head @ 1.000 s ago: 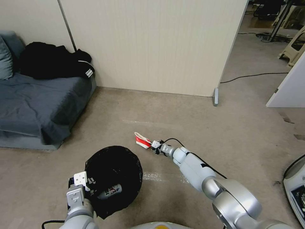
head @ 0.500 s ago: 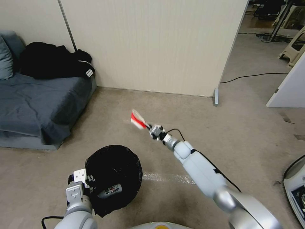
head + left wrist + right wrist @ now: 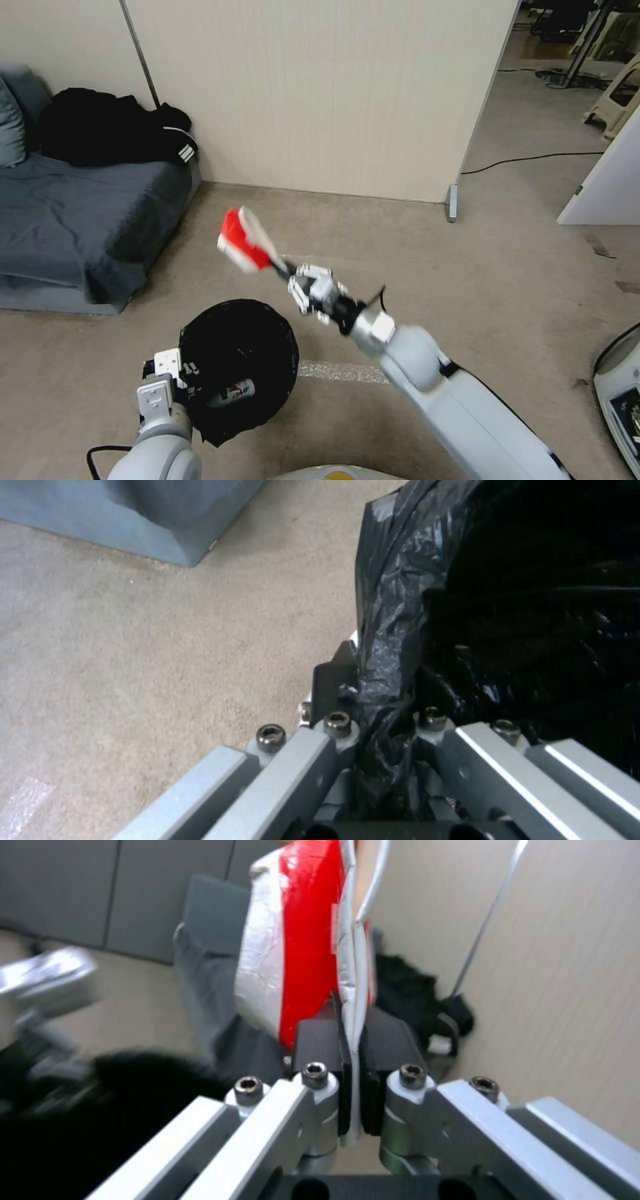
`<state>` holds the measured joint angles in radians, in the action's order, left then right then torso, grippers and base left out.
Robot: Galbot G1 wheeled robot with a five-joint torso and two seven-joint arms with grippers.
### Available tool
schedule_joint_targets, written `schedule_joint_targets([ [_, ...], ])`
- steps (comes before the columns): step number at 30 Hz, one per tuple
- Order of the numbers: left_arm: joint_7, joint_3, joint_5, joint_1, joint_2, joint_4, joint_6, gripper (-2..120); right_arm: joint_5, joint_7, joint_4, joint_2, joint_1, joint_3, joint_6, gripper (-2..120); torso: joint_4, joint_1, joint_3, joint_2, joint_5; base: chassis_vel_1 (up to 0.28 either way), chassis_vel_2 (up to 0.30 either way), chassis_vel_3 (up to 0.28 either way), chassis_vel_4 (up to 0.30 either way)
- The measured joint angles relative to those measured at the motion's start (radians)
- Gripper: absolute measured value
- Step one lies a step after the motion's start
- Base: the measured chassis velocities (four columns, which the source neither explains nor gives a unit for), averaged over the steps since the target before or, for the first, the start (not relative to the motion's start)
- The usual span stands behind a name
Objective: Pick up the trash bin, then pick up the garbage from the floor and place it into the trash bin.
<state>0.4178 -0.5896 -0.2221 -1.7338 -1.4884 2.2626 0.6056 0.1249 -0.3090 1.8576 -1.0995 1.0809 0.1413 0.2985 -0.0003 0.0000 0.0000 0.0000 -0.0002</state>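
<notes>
My right gripper [image 3: 280,265] is shut on a flap of a red-and-white paper carton [image 3: 243,241], a piece of the garbage, held in the air above and beyond the trash bin [image 3: 267,327]. The right wrist view shows the carton [image 3: 293,950] pinched between the black pads [image 3: 320,1050]. The bin's black bag liner hides its body, and a small labelled bottle [image 3: 232,393] lies inside. My left gripper [image 3: 175,380] is shut on the bin's left rim, with the liner [image 3: 387,645] clamped between its fingers in the left wrist view.
A grey sofa [image 3: 73,220] with dark clothing [image 3: 113,133] stands at the left. A beige partition wall [image 3: 320,93] runs behind, with a cable [image 3: 533,160] on the floor at the right. A white device [image 3: 620,393] sits at the right edge. The floor ahead is bare carpet.
My right arm lifted the carton off the floor and swung it up and to the left, toward the bin. The left gripper and bin have barely moved.
</notes>
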Motion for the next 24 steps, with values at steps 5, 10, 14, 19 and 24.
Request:
schedule_joint_targets([
  [5,0.001,-0.002,-0.008,0.010,0.004,0.001,0.004,0,-0.030,-0.015,-0.030,0.021,0.042,0.010,0.028,0,0.0002,0.000,0.000,0.000,0.0002,0.000,0.000,0.000,0.000],
  [10,0.002,-0.003,-0.017,0.012,0.008,0.012,0.009,0,-0.051,-0.031,-0.096,0.019,0.050,0.014,0.054,0,0.0003,0.000,0.000,0.000,0.0001,0.000,0.000,0.000,0.000],
  [14,0.003,-0.006,-0.021,0.014,0.010,0.022,0.012,0,-0.063,-0.032,-0.124,0.006,0.050,0.020,0.059,0,0.0004,0.000,0.000,0.000,0.0002,0.000,0.000,0.000,0.000],
  [19,0.004,-0.006,-0.024,0.012,0.012,0.032,0.014,0,-0.081,-0.015,-0.156,-0.007,0.047,0.043,0.051,14,0.0003,0.000,0.000,0.000,0.0001,0.000,0.000,0.000,0.000],
  [24,0.004,0.008,-0.015,0.002,0.001,0.033,0.014,0,-0.087,-0.006,-0.180,-0.032,0.032,0.063,0.040,34,0.0003,0.000,0.000,0.000,0.0001,0.000,0.000,0.000,0.000],
])
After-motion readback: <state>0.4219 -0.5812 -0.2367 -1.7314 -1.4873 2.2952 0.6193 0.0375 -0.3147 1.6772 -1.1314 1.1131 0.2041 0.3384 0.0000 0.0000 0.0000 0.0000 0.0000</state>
